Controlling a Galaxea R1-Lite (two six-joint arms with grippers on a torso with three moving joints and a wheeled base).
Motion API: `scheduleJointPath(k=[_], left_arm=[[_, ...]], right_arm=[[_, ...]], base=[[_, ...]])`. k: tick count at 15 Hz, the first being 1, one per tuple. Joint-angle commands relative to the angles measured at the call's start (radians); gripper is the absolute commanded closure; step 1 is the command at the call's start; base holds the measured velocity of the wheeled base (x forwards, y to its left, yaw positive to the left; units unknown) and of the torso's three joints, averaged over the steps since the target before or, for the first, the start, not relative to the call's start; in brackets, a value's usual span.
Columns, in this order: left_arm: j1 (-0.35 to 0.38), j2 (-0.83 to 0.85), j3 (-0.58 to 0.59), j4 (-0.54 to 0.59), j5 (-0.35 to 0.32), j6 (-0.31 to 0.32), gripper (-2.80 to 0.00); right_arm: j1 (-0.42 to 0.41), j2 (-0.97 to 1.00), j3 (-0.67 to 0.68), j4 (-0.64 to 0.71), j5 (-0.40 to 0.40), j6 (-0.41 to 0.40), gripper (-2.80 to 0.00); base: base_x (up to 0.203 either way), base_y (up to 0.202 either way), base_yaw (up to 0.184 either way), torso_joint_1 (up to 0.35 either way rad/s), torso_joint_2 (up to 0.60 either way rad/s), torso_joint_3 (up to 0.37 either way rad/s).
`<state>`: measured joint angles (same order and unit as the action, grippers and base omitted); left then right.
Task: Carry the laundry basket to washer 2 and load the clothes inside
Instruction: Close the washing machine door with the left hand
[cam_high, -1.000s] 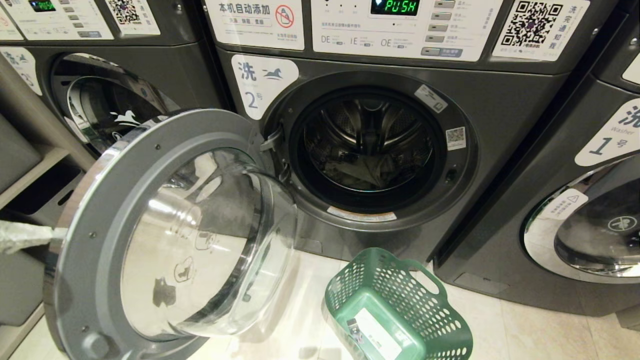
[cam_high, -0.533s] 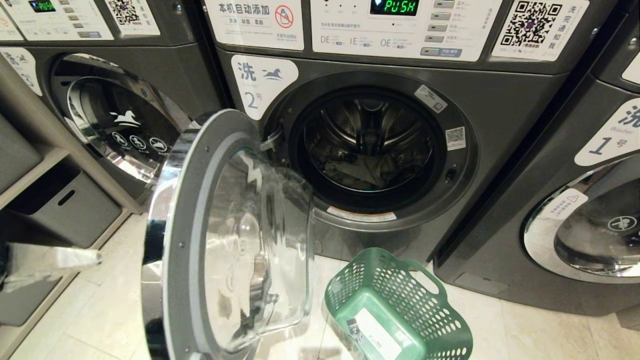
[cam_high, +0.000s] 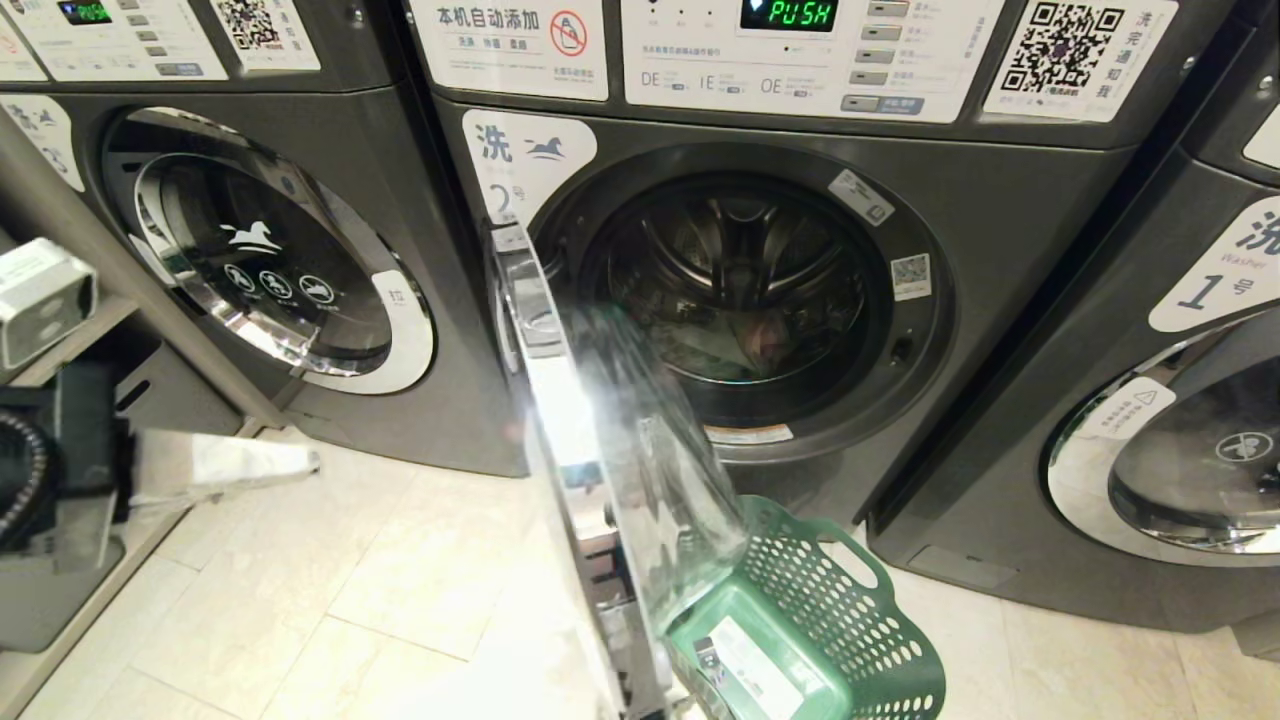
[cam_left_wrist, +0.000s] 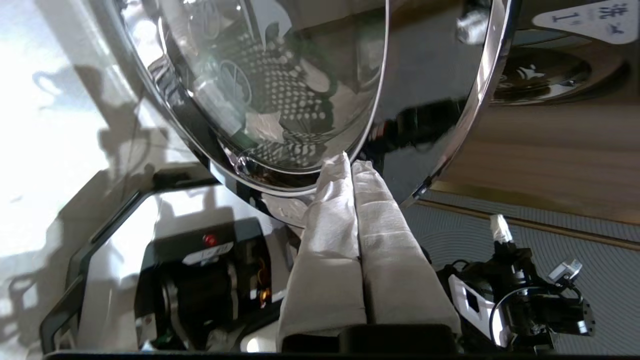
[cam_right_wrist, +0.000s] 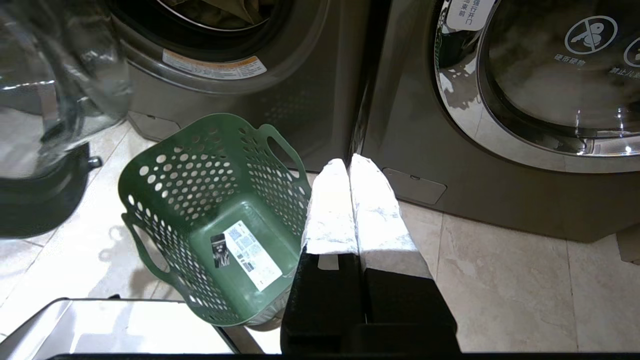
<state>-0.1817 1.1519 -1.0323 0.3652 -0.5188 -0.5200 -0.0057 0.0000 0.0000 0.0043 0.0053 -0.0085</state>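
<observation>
My left gripper (cam_left_wrist: 350, 162) has its cloth-wrapped fingers (cam_left_wrist: 330, 220) pressed flat together with nothing between them, and the tips are short of the outer face of the door (cam_left_wrist: 280, 100) of washer 2 (cam_high: 800, 300), with a clear gap between. In the head view this gripper shows low at the left (cam_high: 250, 462), well apart from the washer's body, with the door (cam_high: 560, 420) standing edge-on between it and the drum opening, about half shut. The clothes (cam_high: 745, 340) lie inside the drum, a dark bundle at the bottom behind the door's glass; the same fabric shows at the drum mouth in the right wrist view (cam_right_wrist: 225, 10). The laundry basket (cam_high: 810, 630) rests on the pale tiled floor (cam_high: 400, 580) right before washer 2, standing upright with the mouth facing up, and nothing in it but the white sticker on its base; the door's lower edge overlaps its near corner. My right gripper (cam_right_wrist: 349, 160) hangs above the floor just beside the basket (cam_right_wrist: 215, 210), on the side toward the washer labelled 1 (cam_high: 1150, 400), fingers together and holding nothing.
</observation>
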Motion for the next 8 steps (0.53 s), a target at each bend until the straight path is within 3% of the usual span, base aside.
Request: scheduleJointPath(k=[1, 3, 5, 8], left_arm=[[-0.064, 0.087, 0.001, -0.09, 0.0, -0.014, 0.0], [-0.107, 0.112, -0.002, -0.139, 0.006, -0.016, 0.0], [-0.111, 0.104, 0.0, -0.132, 0.037, -0.015, 0.0], [-0.119, 0.102, 0.001, -0.139, 0.104, -0.013, 0.0]], right_arm=[[0.0, 0.0, 0.0, 0.0, 0.0, -0.003, 0.0], [0.0, 0.001, 0.0, 0.001, 0.006, -0.041, 0.0], [0.0, 0.001, -0.012, -0.01, 0.026, -0.169, 0.0], [-0.002, 0.115, -0.237, 0.014, 0.144, -0.144, 0.0]], base=[[0.0, 0.0, 0.0, 0.0, 0.0, 0.0], [0.0, 0.0, 0.0, 0.0, 0.0, 0.0], [0.0, 0.0, 0.0, 0.0, 0.0, 0.0], [0.0, 0.0, 0.0, 0.0, 0.0, 0.0]])
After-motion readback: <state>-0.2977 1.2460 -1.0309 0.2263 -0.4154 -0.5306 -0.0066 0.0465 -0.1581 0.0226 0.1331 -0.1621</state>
